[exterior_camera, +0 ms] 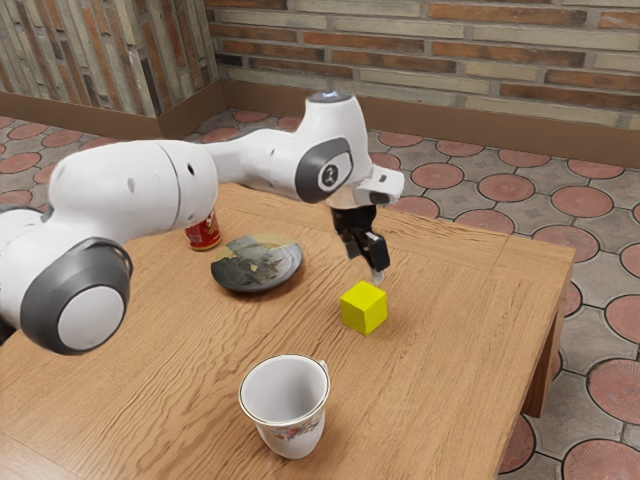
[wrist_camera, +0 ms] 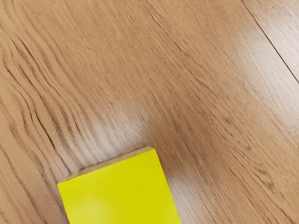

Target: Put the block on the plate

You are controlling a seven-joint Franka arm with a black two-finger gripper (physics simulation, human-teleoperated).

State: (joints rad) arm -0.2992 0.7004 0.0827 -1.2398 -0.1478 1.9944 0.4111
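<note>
Above the yellow block (exterior_camera: 363, 308), toward its far side in the exterior view, hangs my gripper (exterior_camera: 366, 265), open and holding nothing. The block rests flat on the wooden table, and a space shows between it and the fingertips. In the wrist view the bright top of the block (wrist_camera: 119, 193) lies close under the hand, partly cut off by the lower edge. A dark, round plate (exterior_camera: 257, 280) with a patterned, partly tan surface sits on the table, toward the exterior view's left from the block.
A white cup (exterior_camera: 285, 392) with a floral pattern stands near the exterior view's lower edge. Behind the plate is a red can (exterior_camera: 203, 234), close to the arm. The wooden table (exterior_camera: 455, 330) ends at an edge toward the exterior view's right.
</note>
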